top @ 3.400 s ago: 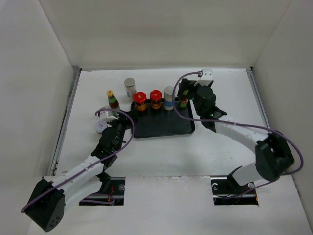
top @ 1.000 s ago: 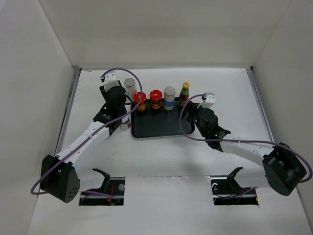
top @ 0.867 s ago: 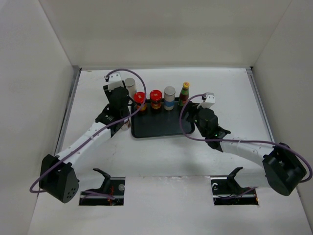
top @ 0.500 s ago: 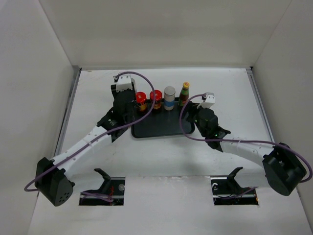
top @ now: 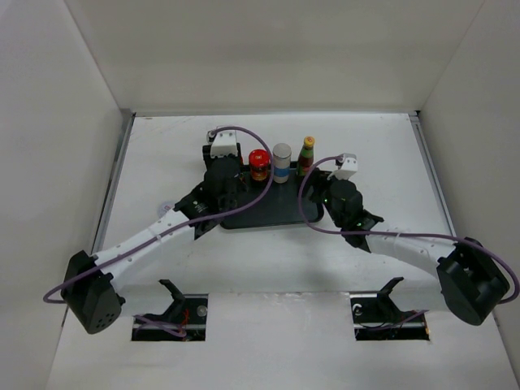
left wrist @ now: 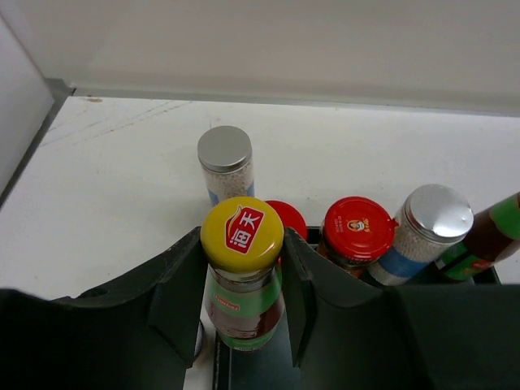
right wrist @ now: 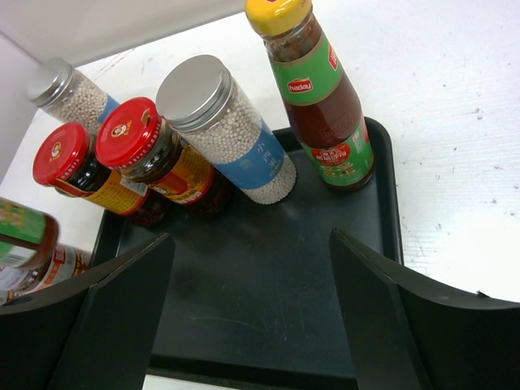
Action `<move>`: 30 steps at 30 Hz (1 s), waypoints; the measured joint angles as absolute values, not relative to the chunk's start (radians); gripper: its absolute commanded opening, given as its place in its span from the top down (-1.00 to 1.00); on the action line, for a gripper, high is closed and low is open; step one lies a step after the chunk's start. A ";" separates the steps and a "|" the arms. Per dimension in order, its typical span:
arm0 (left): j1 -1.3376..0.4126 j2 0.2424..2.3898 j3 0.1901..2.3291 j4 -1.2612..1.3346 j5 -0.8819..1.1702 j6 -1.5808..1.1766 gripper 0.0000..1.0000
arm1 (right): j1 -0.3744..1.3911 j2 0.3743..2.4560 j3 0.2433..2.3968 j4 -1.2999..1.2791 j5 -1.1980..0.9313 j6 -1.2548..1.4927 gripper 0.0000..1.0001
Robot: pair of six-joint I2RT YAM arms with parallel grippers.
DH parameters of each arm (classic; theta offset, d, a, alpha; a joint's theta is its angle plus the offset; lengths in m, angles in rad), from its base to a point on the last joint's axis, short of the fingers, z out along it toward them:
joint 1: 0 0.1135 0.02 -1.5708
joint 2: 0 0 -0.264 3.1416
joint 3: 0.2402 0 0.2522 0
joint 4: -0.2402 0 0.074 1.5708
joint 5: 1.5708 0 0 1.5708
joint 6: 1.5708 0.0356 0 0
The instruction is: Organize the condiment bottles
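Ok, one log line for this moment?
left gripper: shut on sauce bottle, above tray left edge | right gripper: open, empty, over tray

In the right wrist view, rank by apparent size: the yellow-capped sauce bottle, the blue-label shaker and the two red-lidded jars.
1. Sauce bottle, narrowly, its cap cropped by the frame.
2. Blue-label shaker.
3. Right red jar and left red jar look alike; the left is partly hidden, so they are not ranked.
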State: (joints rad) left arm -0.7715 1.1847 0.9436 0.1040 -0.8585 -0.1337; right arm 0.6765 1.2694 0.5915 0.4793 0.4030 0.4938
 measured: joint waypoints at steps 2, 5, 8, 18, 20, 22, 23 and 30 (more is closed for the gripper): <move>-0.779 1.211 0.944 0.105 -0.854 -0.148 0.73 | 0.677 1.266 0.591 0.479 0.403 0.494 -0.68; -0.786 1.245 0.943 0.106 -0.842 -0.175 0.73 | 0.677 1.255 0.591 0.479 0.403 0.494 -0.68; -0.791 1.267 0.933 0.122 -0.828 -0.201 0.73 | 0.677 1.247 0.591 0.480 0.403 0.494 -0.68; -0.793 1.309 0.850 0.183 -0.790 -0.267 0.69 | 0.676 1.243 0.591 0.479 0.403 0.494 -0.69; -0.792 1.309 0.811 0.204 -0.781 -0.280 0.68 | 0.676 1.242 0.591 0.479 0.403 0.493 -0.70; -0.792 1.310 0.772 0.215 -0.774 -0.296 0.67 | 0.676 1.240 0.590 0.479 0.403 0.493 -0.71; -0.792 1.310 0.752 0.221 -0.775 -0.301 0.65 | 0.676 1.238 0.589 0.479 0.404 0.493 -0.72; -0.793 1.274 0.672 0.327 -0.780 -0.329 -0.22 | 0.676 1.229 0.588 0.479 0.405 0.493 -0.88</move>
